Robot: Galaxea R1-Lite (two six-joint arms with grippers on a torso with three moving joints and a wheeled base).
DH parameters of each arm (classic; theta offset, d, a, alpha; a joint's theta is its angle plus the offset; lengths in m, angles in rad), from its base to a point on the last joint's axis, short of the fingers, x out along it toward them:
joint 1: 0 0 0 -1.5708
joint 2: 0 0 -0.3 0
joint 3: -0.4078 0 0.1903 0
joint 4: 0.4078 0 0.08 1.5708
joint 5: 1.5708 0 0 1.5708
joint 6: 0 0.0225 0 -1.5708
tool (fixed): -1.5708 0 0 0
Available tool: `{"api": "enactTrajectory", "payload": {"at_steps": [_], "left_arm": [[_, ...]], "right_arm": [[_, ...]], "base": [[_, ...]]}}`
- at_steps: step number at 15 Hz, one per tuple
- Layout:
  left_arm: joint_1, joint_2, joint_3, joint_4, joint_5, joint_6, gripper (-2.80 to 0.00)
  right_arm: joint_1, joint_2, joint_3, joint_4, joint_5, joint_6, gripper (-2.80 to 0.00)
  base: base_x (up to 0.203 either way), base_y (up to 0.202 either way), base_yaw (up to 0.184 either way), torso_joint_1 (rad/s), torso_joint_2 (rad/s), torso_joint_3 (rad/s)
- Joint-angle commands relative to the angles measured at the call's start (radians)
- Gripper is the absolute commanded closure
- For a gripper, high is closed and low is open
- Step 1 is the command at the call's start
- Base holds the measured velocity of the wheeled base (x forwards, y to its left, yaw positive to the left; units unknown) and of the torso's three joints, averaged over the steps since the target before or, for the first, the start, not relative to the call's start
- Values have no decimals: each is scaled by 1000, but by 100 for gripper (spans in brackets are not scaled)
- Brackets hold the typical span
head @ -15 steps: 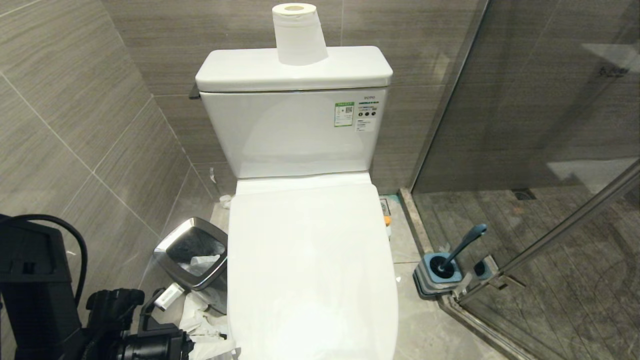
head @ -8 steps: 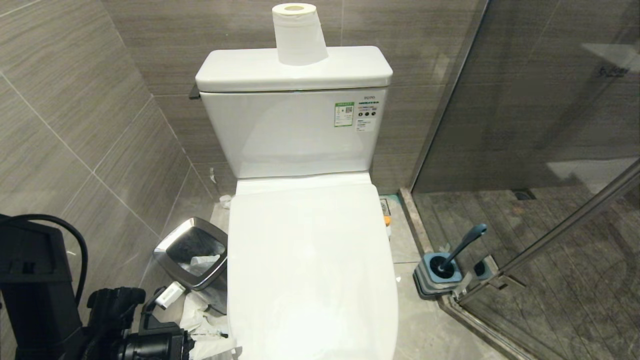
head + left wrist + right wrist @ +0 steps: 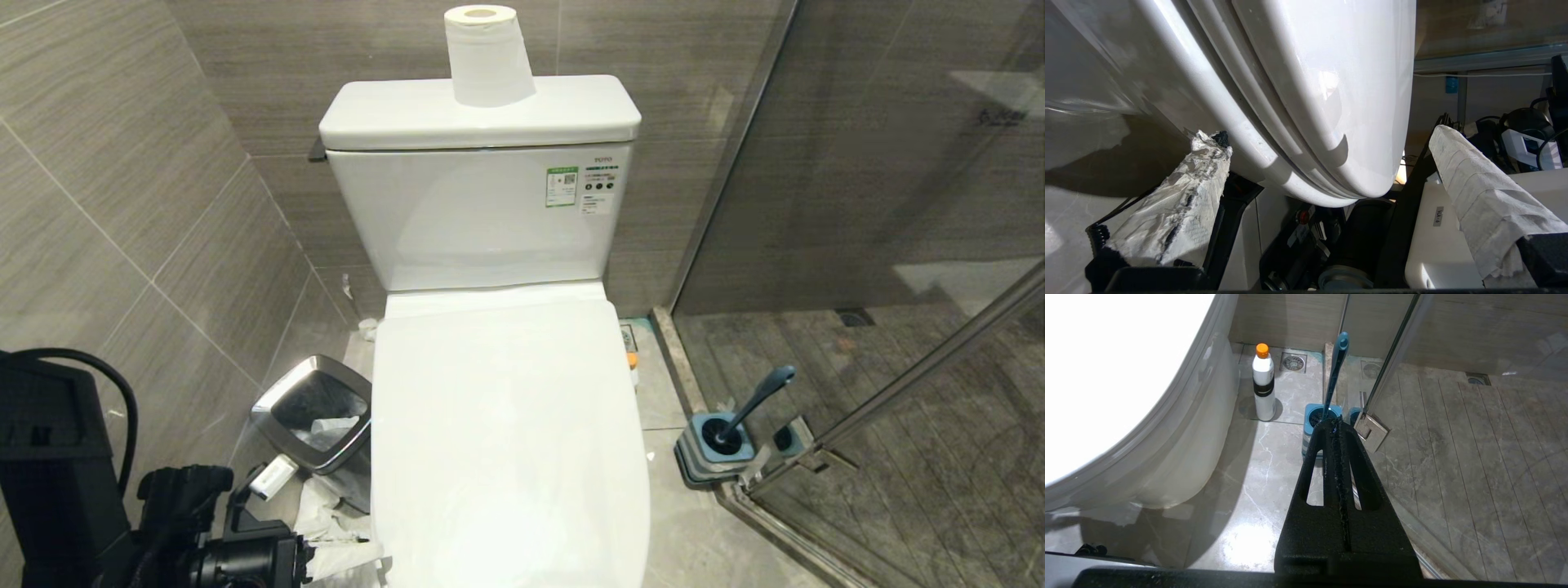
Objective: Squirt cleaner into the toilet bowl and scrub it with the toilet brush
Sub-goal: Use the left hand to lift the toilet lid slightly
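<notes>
The toilet [image 3: 506, 425] has its lid down. The left tool [image 3: 1327, 179] is spread wide, paper-wrapped fingers [image 3: 1180, 196] on either side of the lid's front edge, gripping nothing. The right tool [image 3: 1337, 428] is pressed together and empty, low beside the bowl. The brush [image 3: 755, 404] stands in its holder [image 3: 714, 449] by the glass door [image 3: 898, 245], near a bottle [image 3: 1263, 388].

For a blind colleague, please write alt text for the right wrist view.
The shut right gripper points at the toilet brush standing in its holder on the floor. A white bottle stands beside the toilet bowl.
</notes>
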Motion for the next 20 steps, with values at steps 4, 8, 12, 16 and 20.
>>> {"api": "enactTrajectory", "payload": {"at_steps": [4, 8, 12, 16, 20], "left_arm": [[17, -1, 3, -6, -77, -16, -280], [14, 0, 7, -3, -90, -13, -280], [1, 4, 7, -3, -90, -10, -280], [-25, 6, 4, -3, -83, -10, -280], [-39, 9, 0, -6, -57, -10, -280]], "right_arm": [[0, 1, -1, 0, 1, -1, 0], [0, 1, 1, 0, 1, -1, 0], [0, 1, -1, 0, 1, -1, 0], [0, 1, 0, 0, 1, -1, 0], [0, 1, 0, 0, 1, -1, 0]], "base": [[0, 0, 0, 0, 0, 0], [0, 0, 0, 0, 0, 0], [0, 0, 0, 0, 0, 0], [0, 0, 0, 0, 0, 0], [0, 0, 0, 0, 0, 0]]}}
